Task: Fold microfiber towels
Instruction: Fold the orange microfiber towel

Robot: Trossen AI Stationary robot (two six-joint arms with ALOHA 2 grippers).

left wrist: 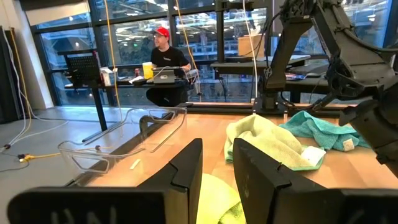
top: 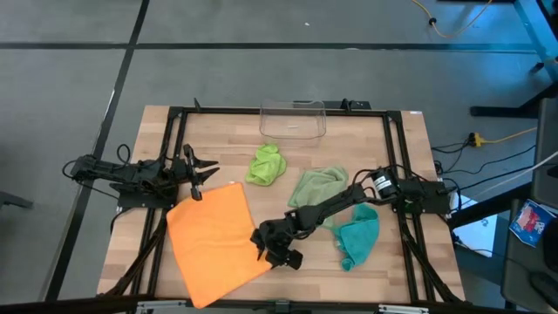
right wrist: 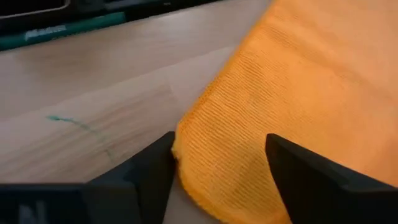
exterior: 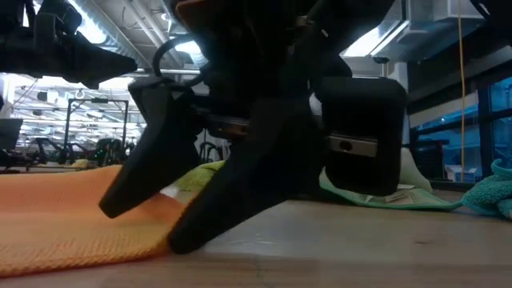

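Note:
The orange towel (top: 214, 240) lies spread flat on the table's near left. My right gripper (top: 264, 250) is down at the towel's near right corner (right wrist: 205, 180), open, with one finger on each side of that corner. The lime green towel (top: 267, 164), the sage towel (top: 316, 186) and the teal towel (top: 357, 234) lie crumpled on the wood farther right. My left gripper (top: 207, 170) hovers level and open beyond the orange towel's far edge, with nothing between its fingers. My right gripper slants down at the orange towel's near right corner from the table's right side. In the low view one fingertip (exterior: 116, 204) stands over the cloth and the other (exterior: 180, 240) is on the wood at the cloth's edge (exterior: 160, 240). I cannot tell whether either fingertip presses on the towel, which lies flat.
A clear plastic bin (top: 293, 119) stands at the table's far edge. A black frame (top: 174, 131) runs around the tabletop. Bare wood shows between the orange towel and the teal one. A person sits at a desk (left wrist: 165, 59) in the room beyond.

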